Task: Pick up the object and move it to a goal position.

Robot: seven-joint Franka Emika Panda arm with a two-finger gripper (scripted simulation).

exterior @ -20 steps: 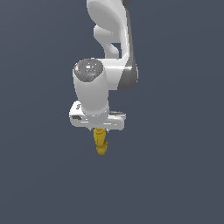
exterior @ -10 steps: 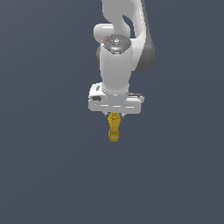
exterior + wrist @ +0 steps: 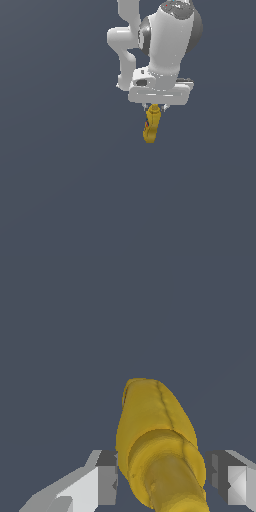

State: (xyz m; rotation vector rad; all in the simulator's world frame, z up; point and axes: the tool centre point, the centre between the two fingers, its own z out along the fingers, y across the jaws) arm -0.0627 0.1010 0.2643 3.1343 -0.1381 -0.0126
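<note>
- The gripper [image 3: 154, 107] has its two fingers [image 3: 106, 476] pressed in on either side of the yellow bottle [image 3: 151, 126], so the jaws stand about the bottle's width apart and are clamped on it; in the wrist view the grey pads sit at the bottle's [image 3: 156, 441] sides.
- The bottle is held near one end and hangs down from the fingers, its long body pointing downward and tilting slightly toward the exterior view's left at the lower tip.
- A small dark red-blue patch shows on the bottle's side in the exterior view; it is too small to read.
- From the wrist, the bottle fills the space between the fingers, its narrower ringed part nearest the camera and the broader rounded body farther off.
- Above the fingers sits the wide white hand block, much broader than the bottle.
- Above that rises the white arm [image 3: 167, 37], high in the exterior view and toward its right.
- All around and beneath is a plain dark grey-blue ground [image 3: 65, 190]; the bottle touches nothing but the fingers.
</note>
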